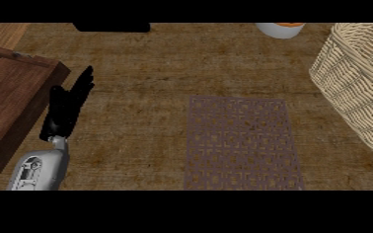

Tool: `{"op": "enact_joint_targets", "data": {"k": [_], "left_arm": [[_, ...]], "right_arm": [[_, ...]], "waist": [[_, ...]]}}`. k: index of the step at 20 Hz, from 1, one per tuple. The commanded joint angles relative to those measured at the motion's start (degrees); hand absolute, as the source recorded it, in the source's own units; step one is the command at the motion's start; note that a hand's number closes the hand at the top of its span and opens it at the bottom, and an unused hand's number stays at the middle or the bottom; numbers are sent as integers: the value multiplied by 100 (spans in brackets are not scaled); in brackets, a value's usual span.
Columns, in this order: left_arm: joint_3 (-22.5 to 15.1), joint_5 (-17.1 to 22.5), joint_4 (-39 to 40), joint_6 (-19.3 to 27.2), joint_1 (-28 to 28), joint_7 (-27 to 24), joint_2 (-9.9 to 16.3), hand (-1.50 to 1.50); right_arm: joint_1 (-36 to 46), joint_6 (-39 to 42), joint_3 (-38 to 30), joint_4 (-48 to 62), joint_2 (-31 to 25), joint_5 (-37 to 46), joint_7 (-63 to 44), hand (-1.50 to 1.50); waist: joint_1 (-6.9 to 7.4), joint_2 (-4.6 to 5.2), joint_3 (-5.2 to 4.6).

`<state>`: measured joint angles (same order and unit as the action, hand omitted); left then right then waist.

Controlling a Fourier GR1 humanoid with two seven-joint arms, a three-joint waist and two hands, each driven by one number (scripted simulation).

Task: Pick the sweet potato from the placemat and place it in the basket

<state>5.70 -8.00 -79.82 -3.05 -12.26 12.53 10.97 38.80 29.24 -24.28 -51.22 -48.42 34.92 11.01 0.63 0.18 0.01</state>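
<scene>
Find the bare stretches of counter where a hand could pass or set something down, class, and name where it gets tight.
Free: the counter between the left hand and the placemat, and the band above the placemat. The placemat itself shows nothing on it. Tight: the gap between placemat and basket, and beside the wooden box.

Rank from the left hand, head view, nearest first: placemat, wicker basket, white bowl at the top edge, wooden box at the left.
From the left hand, open at the view's left:
1. Wooden box, right beside it on the left.
2. Placemat, centre of the counter, to its right.
3. White bowl, top edge, far right of centre.
4. Wicker basket, right edge.
</scene>
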Motion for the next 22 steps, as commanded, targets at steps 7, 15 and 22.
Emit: {"op": "enact_joint_targets", "data": {"k": [7, 15, 22], "left_arm": [[1, -102, 520, 120, -213, -252, -132, 0], [9, -57, 211, 30, -64, -188, -57, 0], [-44, -37, -127, 81, -63, 116, -139, 0]], "right_arm": [[262, -952, -835, 517, 287, -664, 209, -150], [375, -1126, -1671, 1872, -933, -957, 129, -150], [-289, -545, -2206, 3118, -1963, -1250, 950, -150]], "waist": [[-53, -2, -1], [10, 17, 6], [30, 33, 24]]}}
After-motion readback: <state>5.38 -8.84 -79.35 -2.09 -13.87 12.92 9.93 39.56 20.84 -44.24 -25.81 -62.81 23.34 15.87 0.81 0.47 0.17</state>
